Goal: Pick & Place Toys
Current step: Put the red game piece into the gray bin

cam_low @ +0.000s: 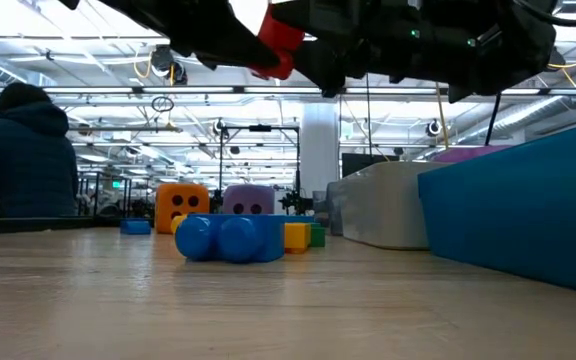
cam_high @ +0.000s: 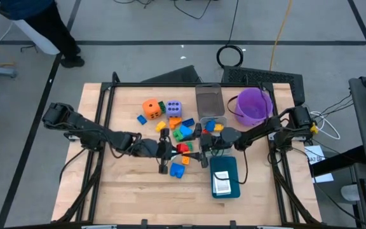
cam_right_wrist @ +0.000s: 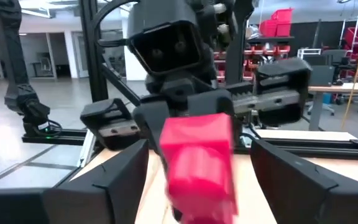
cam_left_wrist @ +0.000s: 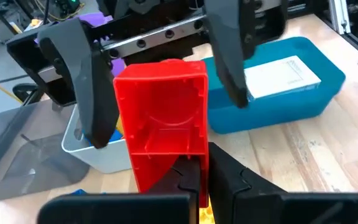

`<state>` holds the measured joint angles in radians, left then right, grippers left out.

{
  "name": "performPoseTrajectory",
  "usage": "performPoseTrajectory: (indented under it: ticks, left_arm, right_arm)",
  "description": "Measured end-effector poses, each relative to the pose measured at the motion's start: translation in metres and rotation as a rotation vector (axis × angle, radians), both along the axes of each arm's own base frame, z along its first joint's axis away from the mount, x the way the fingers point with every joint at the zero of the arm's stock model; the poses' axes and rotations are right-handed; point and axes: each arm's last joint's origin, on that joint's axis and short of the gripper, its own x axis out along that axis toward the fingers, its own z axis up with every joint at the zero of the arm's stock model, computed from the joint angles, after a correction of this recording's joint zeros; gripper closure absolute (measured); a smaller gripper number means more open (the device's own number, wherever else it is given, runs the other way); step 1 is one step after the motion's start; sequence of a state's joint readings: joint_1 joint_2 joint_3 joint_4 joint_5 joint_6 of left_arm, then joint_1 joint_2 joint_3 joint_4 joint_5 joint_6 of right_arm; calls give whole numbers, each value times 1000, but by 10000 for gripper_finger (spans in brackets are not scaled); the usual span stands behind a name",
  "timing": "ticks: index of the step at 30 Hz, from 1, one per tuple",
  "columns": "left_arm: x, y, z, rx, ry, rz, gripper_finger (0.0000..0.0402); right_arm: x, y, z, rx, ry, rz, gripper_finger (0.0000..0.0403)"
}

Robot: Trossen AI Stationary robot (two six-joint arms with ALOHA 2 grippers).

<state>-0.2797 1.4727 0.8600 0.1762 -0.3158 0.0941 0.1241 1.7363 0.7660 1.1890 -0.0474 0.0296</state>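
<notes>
From above, the left claw [cam_high: 168, 151] and right claw [cam_high: 201, 151] meet nose to nose near the middle of the desk [cam_high: 126, 191], a red block [cam_high: 183, 148] between them. Around them lie loose blocks [cam_high: 182, 130], an orange die [cam_high: 151, 107] and lavender die [cam_high: 174, 107] toward the far edge, a blue block [cam_high: 177, 170] just nearside, a grey bin [cam_high: 209, 99], a purple bucket [cam_high: 254, 105] and a teal tray [cam_high: 225, 176] holding a white card [cam_high: 222, 181]. At desk level, the red block [cam_low: 276, 45] hangs aloft under the arms, above a blue block [cam_low: 230, 239]. The left wrist view shows its own fingers [cam_left_wrist: 229, 180] pinched on the red block [cam_left_wrist: 165, 124], the right claw's fingers [cam_left_wrist: 86, 81] spread wide on either side of it. The right wrist view shows the block [cam_right_wrist: 199, 162] between its wide fingers [cam_right_wrist: 294, 180], not gripped.
</notes>
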Motion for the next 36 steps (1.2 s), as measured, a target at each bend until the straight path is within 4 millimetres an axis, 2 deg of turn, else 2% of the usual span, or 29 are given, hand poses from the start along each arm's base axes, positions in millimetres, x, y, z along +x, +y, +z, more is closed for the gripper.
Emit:
performPoseTrajectory:
  ticks: [7, 14, 18, 21, 27, 31, 36]
  left_arm:
    - [1, 2, 1, -31, -11, 10, 364]
    - [1, 1, 1, -60, -16, 19, 384]
    - [1, 1, 1, -168, -22, 69, 381]
    - [1, 1, 1, -203, -25, 84, 350]
    - [0, 1, 1, -202, -26, 90, 248]
    - [0, -1, 2, -200, -27, 89, 191]
    - [0, -1, 0, -190, -19, 85, 154]
  right_arm:
    - [7, 4, 3, -28, 43, 0, 189]
    - [7, 3, 3, -32, 42, -4, 276]
    - [7, 3, 2, -29, 46, -5, 308]
    - [7, 3, 2, -29, 46, 3, 308]
    - [-1, 2, 15, -36, 117, -1, 304]
    - [-15, -1, 31, -57, 202, -60, 305]
    - [-39, -7, 48, -92, 335, -147, 305]
